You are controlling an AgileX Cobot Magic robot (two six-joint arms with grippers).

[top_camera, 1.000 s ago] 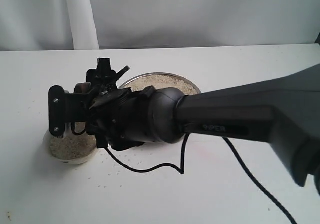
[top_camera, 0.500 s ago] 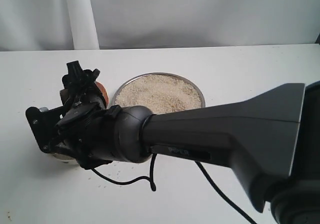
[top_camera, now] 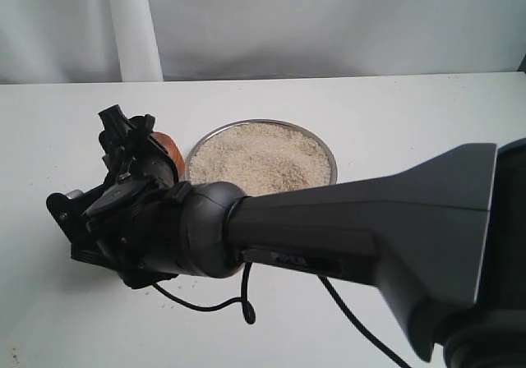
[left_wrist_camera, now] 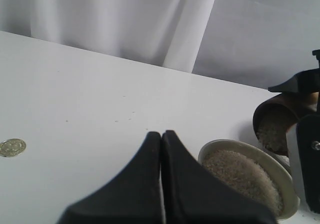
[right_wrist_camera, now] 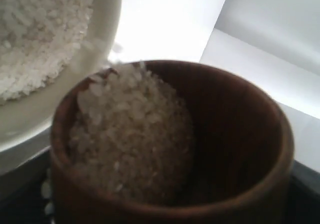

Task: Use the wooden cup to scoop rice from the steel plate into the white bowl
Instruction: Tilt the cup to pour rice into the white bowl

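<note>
While my right gripper [top_camera: 140,144] grasps the wooden cup [right_wrist_camera: 200,134] around its barrel, I hold the cup tipped, its mouth turned toward the white bowl [left_wrist_camera: 230,143] and its lip just above the bowl's rim. In the exterior view the cup sits at about nine o'clock from the steel plate [top_camera: 332,156]; my own wrist hides the bowl there. My left gripper [left_wrist_camera: 161,139] is clenched on nothing, jaws pressed together, apart from the bowl.

The rice [right_wrist_camera: 130,144] is banked against the cup's lower lip. Dry, loose grains like these tend to go in a rush, and I judge my lip to be nearer the bowl's edge than its centre, so a quick tilt could send some over the rim onto the white surface [top_camera: 411,105]. The bowl looks only partly full, so fresh grains still have room below the rim. The cup is glossy, rounded reddish-brown wood and could slip in my hold. The bowl's rim is thick, smooth and cream-white; the plate is thin-rimmed shiny metal.
</note>
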